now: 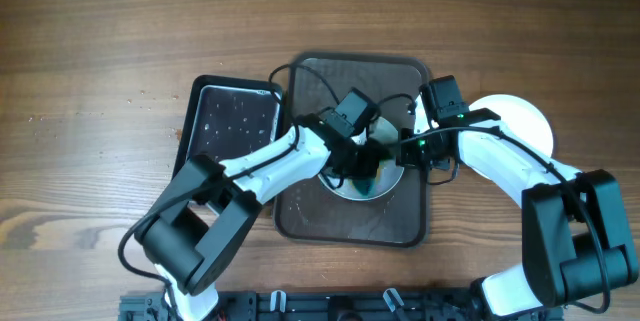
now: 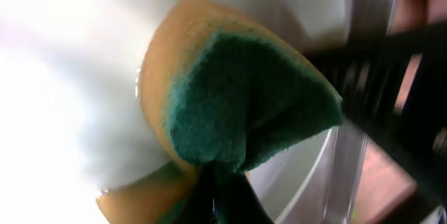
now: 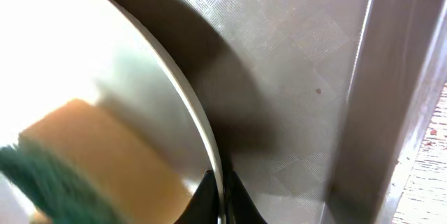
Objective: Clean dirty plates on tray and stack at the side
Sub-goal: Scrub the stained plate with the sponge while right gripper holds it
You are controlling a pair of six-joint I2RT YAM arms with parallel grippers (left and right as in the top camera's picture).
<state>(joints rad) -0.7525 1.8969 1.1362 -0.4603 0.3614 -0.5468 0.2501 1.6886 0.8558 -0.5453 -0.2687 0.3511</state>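
One white plate [image 1: 352, 187] lies on the dark brown tray [image 1: 350, 223], mostly hidden by both arms. My left gripper [image 1: 362, 166] is shut on a yellow and green sponge [image 2: 244, 98] and presses it against the plate [image 2: 63, 77]. My right gripper [image 1: 405, 151] is shut on the plate's right rim [image 3: 202, 133], one finger on each side. The sponge also shows in the right wrist view [image 3: 84, 154]. A clean white plate [image 1: 528, 126] lies on the table to the right of the tray, partly under my right arm. Whether it is a stack, I cannot tell.
A smaller black tray [image 1: 235, 121] lies to the left of the brown tray, touching it, with water drops on it. The brown tray's raised rim [image 3: 391, 98] is close to the right of my right gripper. Bare wooden table [image 1: 100, 41] surrounds both trays.
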